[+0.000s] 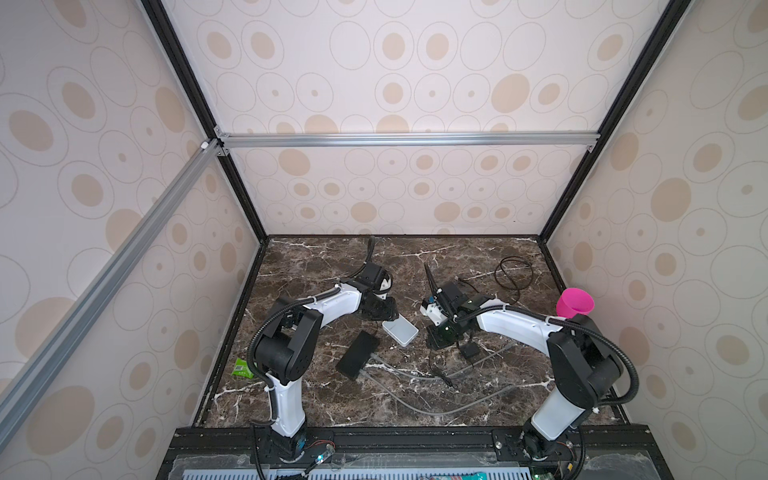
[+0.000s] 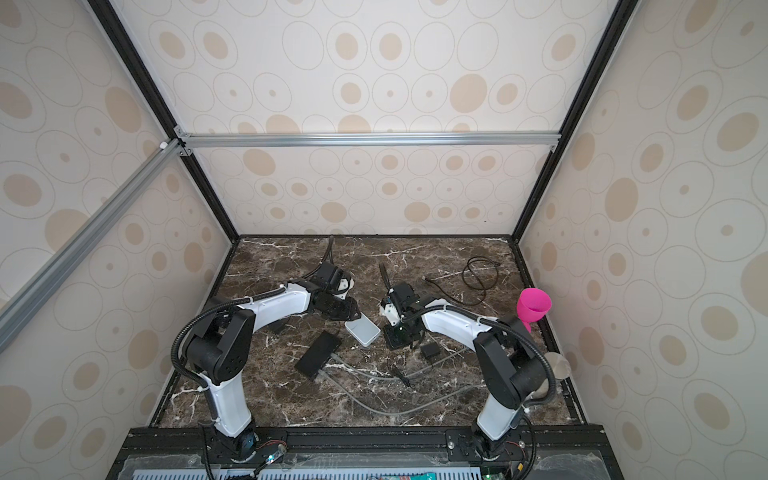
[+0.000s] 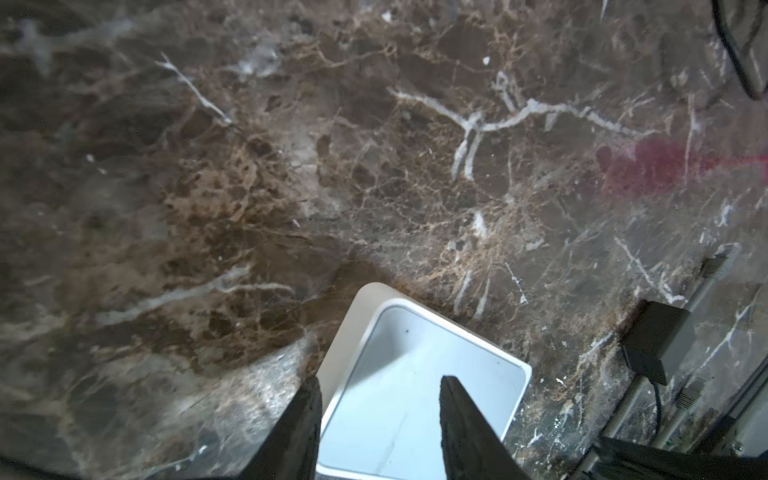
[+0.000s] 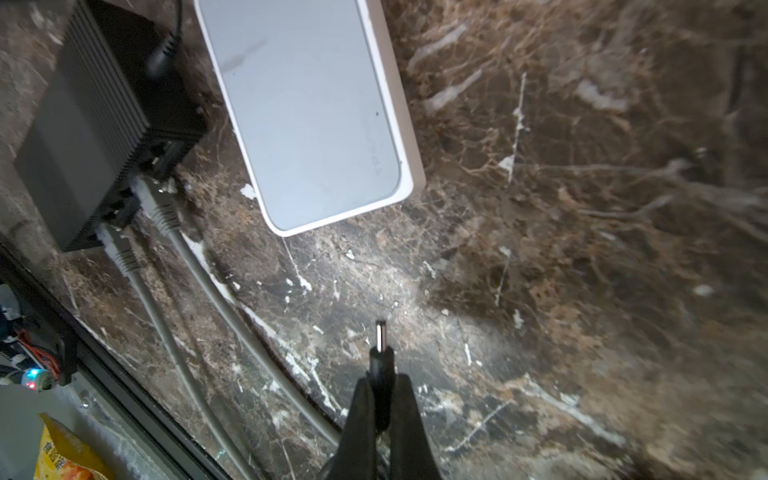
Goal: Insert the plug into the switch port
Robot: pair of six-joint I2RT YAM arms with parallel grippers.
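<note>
A flat white switch (image 1: 400,330) (image 2: 362,330) lies in the middle of the marble table; its ports do not show in any view. My left gripper (image 3: 380,380) is open just above its end. One finger (image 3: 303,419) is beside the switch's (image 3: 415,382) side wall and the other is over its top. My right gripper (image 4: 382,378) is shut on a black barrel plug (image 4: 381,357), whose metal tip points forward above bare table, well short of the white switch (image 4: 307,116). In both top views the right gripper (image 1: 439,337) hangs right of the switch.
A black switch (image 1: 357,359) (image 4: 95,137) lies in front of the white one, with grey cables (image 1: 415,374) (image 4: 187,270) plugged in and trailing right. A small black adapter (image 1: 469,350) (image 3: 656,340) sits near the right gripper. There is a coiled black cable (image 1: 513,272) back right, a pink cup (image 1: 575,303) at the right edge and a green packet (image 1: 243,368) at the left.
</note>
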